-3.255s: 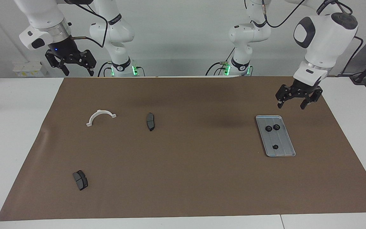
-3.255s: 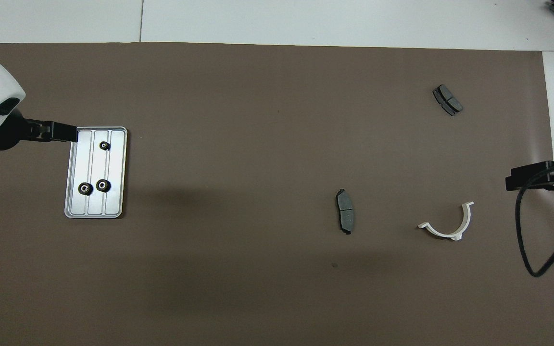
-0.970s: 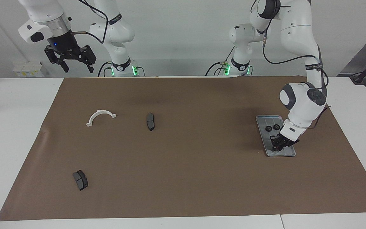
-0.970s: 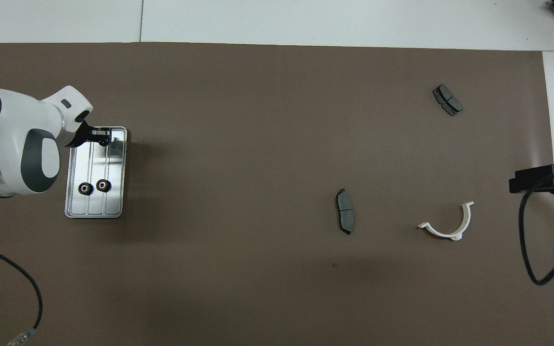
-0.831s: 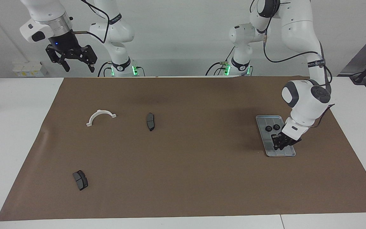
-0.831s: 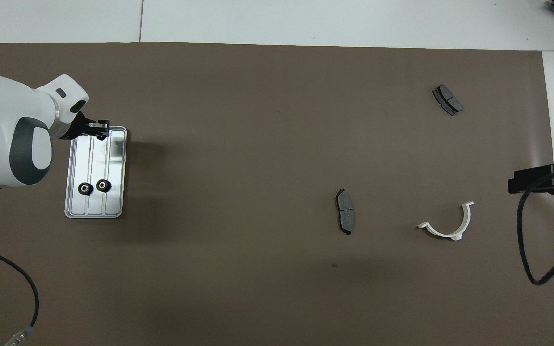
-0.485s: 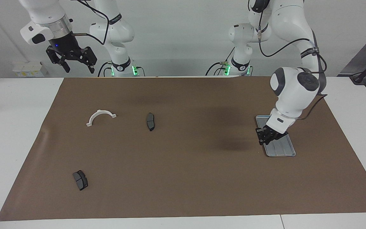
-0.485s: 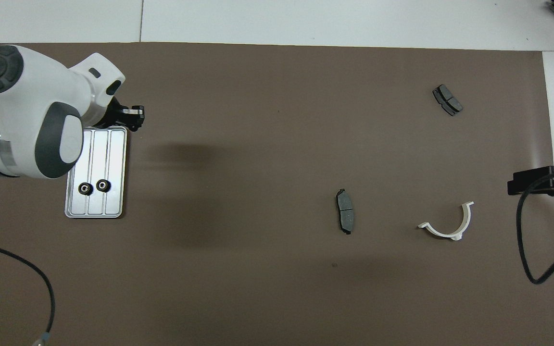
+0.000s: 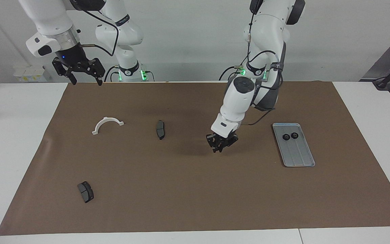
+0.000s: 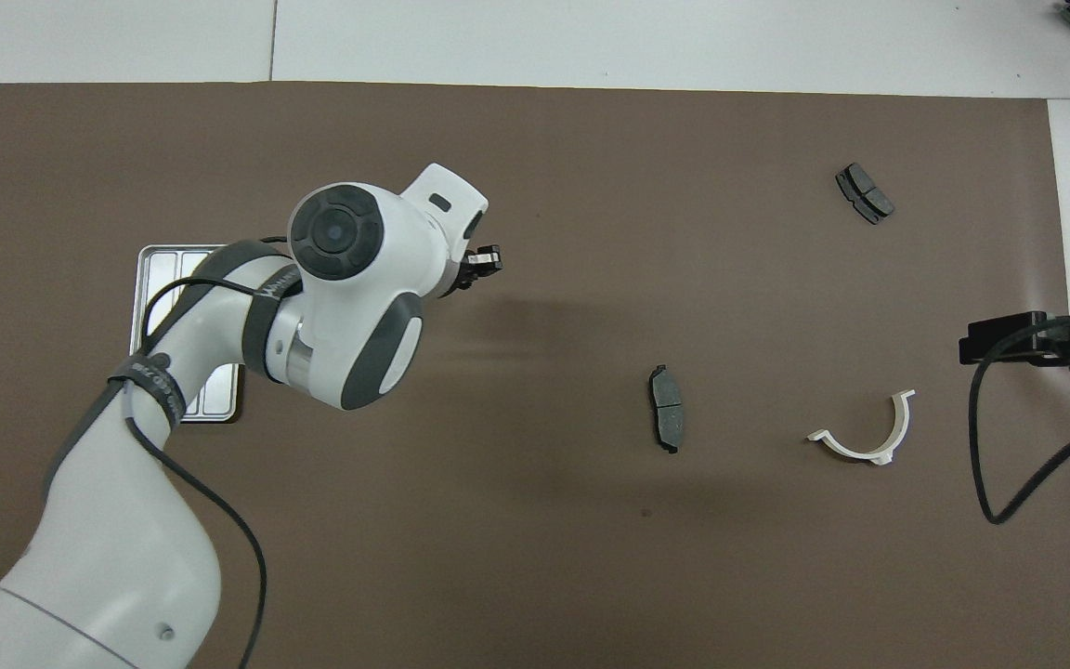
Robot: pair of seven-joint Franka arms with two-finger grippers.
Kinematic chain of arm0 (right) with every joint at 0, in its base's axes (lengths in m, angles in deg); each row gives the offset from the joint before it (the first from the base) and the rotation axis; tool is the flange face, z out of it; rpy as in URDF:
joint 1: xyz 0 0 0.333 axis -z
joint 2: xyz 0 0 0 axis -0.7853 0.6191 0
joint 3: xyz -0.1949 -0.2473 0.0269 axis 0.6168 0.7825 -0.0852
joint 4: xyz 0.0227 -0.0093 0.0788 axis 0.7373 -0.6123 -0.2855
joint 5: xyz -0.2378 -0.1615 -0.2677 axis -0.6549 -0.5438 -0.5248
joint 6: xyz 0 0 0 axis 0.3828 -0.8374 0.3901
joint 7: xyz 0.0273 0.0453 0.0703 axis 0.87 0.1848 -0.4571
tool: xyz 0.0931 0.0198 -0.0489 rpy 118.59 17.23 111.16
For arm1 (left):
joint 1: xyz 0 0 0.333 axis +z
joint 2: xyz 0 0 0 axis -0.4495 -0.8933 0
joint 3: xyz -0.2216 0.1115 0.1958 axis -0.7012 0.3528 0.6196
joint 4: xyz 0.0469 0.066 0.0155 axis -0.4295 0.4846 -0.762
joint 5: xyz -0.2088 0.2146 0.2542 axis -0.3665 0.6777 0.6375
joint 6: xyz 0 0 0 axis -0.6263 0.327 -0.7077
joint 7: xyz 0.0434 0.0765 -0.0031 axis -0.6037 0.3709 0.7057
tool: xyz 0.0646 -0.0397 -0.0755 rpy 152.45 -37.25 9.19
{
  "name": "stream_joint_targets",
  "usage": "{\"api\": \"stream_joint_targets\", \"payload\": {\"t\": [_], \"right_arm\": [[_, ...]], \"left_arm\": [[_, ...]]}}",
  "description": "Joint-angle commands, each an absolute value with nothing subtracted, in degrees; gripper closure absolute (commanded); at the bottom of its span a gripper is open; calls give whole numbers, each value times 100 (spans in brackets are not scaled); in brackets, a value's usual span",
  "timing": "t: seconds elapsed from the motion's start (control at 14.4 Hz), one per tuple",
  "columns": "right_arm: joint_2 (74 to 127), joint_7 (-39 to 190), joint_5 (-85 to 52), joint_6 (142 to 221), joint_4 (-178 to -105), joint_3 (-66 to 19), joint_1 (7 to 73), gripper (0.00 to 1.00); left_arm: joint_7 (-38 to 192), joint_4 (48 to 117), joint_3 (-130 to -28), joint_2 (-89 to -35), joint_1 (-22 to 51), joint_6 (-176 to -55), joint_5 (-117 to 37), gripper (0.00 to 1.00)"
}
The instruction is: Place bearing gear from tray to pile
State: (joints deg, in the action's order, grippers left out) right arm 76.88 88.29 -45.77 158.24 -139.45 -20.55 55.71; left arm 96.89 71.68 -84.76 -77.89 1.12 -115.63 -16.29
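**Left tool closed on a small gear over the mat**

The left tool (image 9: 219,148) hangs in the air over the brown mat (image 9: 195,189), between the tray (image 9: 300,159) and the slim curved pad (image 9: 160,129). Its fingertips are slightly apart. It is pinching a small gear. A dark shadow lies on the mat just under it. From above, the tool (image 10: 484,263) pokes out from under the big white arm, which covers part of the tray (image 10: 163,255).

The tray lies flat on the mat toward the left arm's end of the counter (image 9: 12,135). Two small black gears (image 9: 290,136) sit in it, side by side and just about touching, at the end of the tray nearer to the robots. The rest of the tray is bare metal with long ridges.

The squat two-block pad (image 9: 85,191) lies well apart from the tray, toward the right arm's end of the counter and farther from the robots than the other parts. No gears lie by it. The white half-ring (image 9: 107,124) lies nearer to the robots than that pad, beside the slim curved pad.

The right tool (image 9: 84,79) waits up in the air over the mat's edge at the right arm's end, about midway along that edge. Its fingers are spread wide and hold nothing.
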Motion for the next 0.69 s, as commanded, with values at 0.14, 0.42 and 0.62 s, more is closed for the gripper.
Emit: {"api": "stream_joint_targets", "payload": {"t": [0.14, 0.42, 0.62], "right_arm": [[7834, 9500, -4494, 16487, -14218, -2069, 5395, 0], [7869, 9636, -4573, 16989, -14500, -2078, 5026, 0], [8386, 9943, -4599, 17488, -14369, -2078, 4816, 0]], "left_arm": [[9913, 7354, -8351, -8002, -290, -12125, -1552, 100], [9922, 7742, -8360, -7993, -265, -12714, -1569, 82], [9965, 7681, -8342, -7958, -212, -12470, -1596, 0]]}}
